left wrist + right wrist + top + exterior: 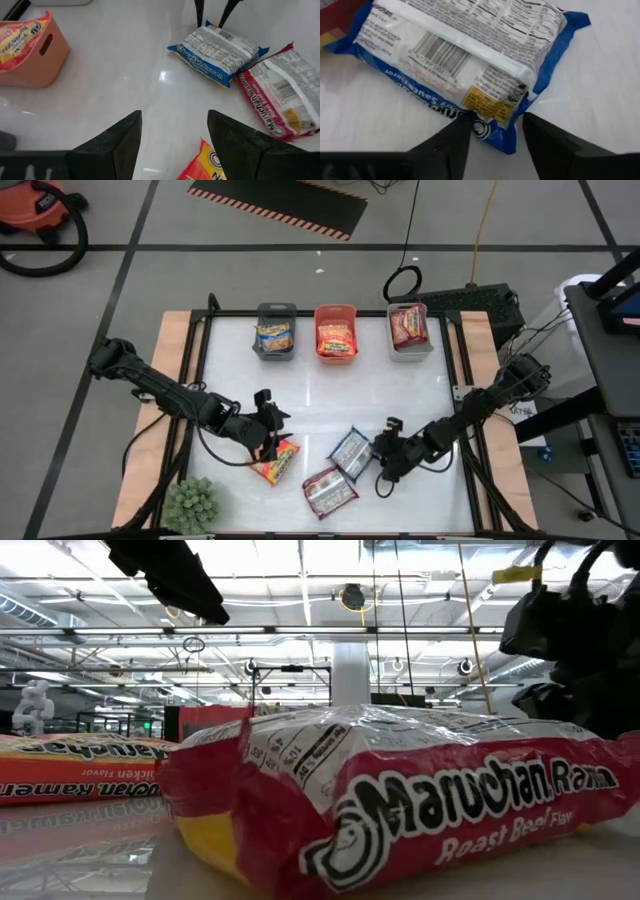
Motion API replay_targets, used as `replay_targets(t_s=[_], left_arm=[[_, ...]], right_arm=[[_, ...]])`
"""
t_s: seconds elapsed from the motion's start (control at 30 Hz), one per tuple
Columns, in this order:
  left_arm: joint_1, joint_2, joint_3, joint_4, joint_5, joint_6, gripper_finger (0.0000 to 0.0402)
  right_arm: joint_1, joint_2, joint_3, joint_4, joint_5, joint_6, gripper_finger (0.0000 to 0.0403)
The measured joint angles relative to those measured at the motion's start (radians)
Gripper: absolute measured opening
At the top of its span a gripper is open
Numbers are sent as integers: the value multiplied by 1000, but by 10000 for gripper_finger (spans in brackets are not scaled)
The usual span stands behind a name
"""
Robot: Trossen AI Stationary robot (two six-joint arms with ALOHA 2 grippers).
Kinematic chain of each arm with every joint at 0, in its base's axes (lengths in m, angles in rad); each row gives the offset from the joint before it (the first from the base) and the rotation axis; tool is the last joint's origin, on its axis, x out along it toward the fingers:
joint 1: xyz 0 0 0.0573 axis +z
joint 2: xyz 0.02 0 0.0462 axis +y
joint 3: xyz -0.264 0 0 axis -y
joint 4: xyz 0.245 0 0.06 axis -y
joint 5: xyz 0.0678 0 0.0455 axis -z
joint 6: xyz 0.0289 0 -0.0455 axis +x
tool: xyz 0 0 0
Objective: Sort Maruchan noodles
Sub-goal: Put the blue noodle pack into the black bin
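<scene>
**Three loose packets, only the right gripper low over the table's near half**

Left gripper [268, 430], jaws apart and empty, hovers beside the orange packet [277, 463]. Red packet [329, 488] and blue packet [351, 452] lie touching; right gripper [492, 131] straddles the blue one's corner, jaws parted, not yet clamped. Packets look light, crinkly, slippery, brittle inside: pinch an edge. Three bins [335, 332] beyond already hold packets; plant [191, 505] stands clear.

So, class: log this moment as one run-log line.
right gripper: open at blue packet corner | left gripper: open over orange packet | red packet: loose
</scene>
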Motion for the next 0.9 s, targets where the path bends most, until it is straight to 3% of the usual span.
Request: replay_targets(t_s=[0.4, 0.7, 0.9], left_arm=[[50, 0, 0, -25, -1, 74, 232], [61, 0, 0, -22, -1, 132, 232], [72, 0, 0, -15, -2, 187, 232]], right_arm=[[-139, 7, -12, 202, -5, -434, 36], [-284, -126, -10, 253, 32, -648, 9], [-355, -264, -9, 365, 58, -883, 2]])
